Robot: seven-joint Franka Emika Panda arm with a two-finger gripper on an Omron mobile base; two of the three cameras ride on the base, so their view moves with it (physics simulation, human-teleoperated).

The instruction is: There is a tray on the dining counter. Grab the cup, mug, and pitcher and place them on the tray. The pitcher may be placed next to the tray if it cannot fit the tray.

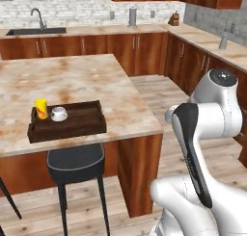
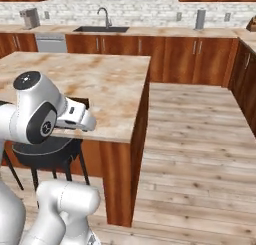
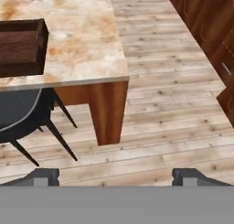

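Pitcher (image 1: 132,17) stands on far back desk beside sink (image 1: 36,31), well apart from tray (image 1: 67,122); looks tall, rigid, smooth, likely heavy, best taken at body. Cup (image 1: 41,108), mug (image 1: 59,114) sit in tray. Hand (image 3: 116,176) open, empty.

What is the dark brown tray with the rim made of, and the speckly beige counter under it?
The dark brown rectangular tray looks like wood with a matte finish: grain streaks run along its floor. The beige island counter top looks like polished marble, with rusty veins across it, though it could be an imitation. Its side panel is reddish-brown wood.
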